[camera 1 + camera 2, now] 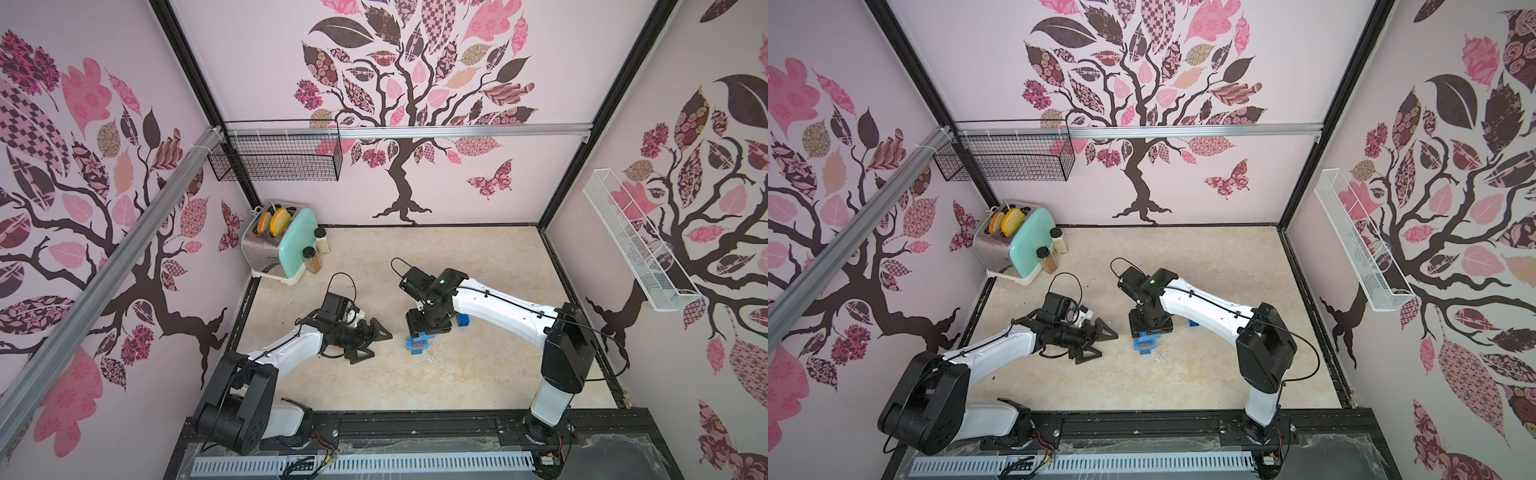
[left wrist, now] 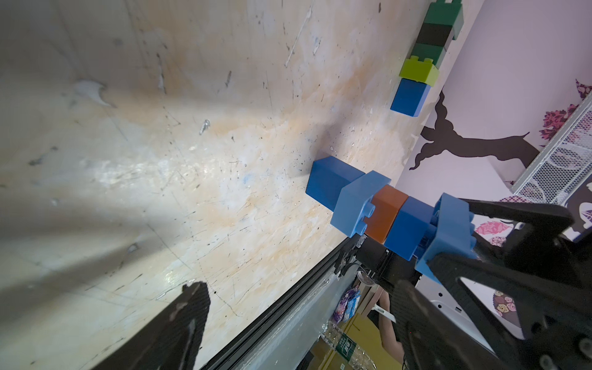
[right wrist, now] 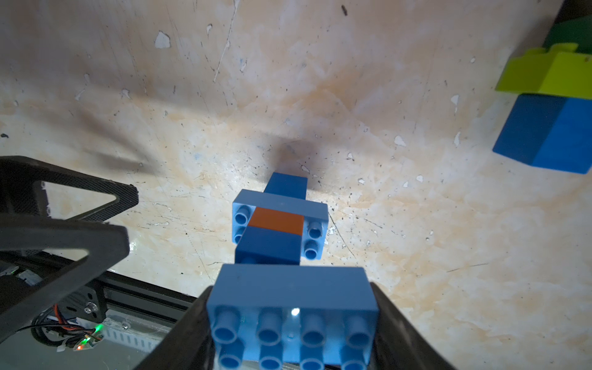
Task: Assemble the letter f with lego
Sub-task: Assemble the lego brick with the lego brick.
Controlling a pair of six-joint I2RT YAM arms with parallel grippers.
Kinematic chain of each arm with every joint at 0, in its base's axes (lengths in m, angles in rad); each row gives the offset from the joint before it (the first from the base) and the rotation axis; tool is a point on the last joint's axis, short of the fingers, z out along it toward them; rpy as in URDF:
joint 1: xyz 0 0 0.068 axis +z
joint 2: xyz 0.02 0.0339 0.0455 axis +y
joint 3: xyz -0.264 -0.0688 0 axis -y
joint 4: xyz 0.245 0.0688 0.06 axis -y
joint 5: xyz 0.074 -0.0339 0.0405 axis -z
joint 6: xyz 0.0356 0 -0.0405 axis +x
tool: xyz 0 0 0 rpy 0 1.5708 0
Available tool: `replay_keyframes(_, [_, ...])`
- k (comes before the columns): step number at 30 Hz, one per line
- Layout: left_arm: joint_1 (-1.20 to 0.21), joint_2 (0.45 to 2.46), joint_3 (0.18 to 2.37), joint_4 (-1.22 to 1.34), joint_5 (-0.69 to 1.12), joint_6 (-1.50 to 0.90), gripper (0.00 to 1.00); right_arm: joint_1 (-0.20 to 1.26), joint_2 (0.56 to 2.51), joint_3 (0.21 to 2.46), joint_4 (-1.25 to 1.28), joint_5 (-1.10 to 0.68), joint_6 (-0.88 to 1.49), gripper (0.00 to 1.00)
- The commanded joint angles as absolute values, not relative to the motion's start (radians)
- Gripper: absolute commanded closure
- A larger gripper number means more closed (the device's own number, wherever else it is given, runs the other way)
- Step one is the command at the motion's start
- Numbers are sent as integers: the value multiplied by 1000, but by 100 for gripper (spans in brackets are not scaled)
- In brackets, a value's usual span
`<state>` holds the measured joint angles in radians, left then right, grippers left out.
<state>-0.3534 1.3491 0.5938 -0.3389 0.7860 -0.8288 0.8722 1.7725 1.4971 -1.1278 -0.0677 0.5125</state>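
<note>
Right gripper [image 3: 291, 320] is clamped on the short ends of a light blue oblong brick [image 3: 290, 288], one finger against each end, studs facing the wrist camera. That brick caps an upright lego column. Beneath it sit, in order, a blue square brick [image 3: 269, 246], a brown square brick [image 3: 276, 221], a second light blue oblong brick [image 3: 282, 201] overhanging on both sides, and a bottom blue square brick [image 3: 286, 184], which appears to rest on the marbled tabletop [image 1: 457, 374]. The column stands near the middle of the tabletop, directly under the right wrist. Left gripper [image 1: 376, 343] lies low just to the left of the column, apart from it, fingers spread wide with nothing between them and pointed toward it. To the right of the column, slightly farther from the arm bases and clear of it, lies a second lego stack on its side. From the near end it runs blue [image 2: 408, 96], lime green [image 2: 418, 72], dark green [image 2: 426, 53], black [image 2: 432, 35] and dark green [image 2: 445, 12]. In both top views only its blue brick [image 1: 464, 320] shows, beside the right forearm. Well away from the column, in the far left corner, a mint and chrome toaster [image 1: 282, 245] holds two slices, with two black-lidded spice jars [image 1: 311, 259] just beside it.
</note>
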Motion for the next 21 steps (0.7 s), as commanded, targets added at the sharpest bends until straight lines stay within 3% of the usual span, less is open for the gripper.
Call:
replay_keyframes(1, [-345,1330,587,-361,773,-804,7,883,1819,1494,-1140,-48,527,34])
replay_keyframes(21, [-321,1335,594,-437,755,-750,7,907,1850,1468,-1148,-43,591,33])
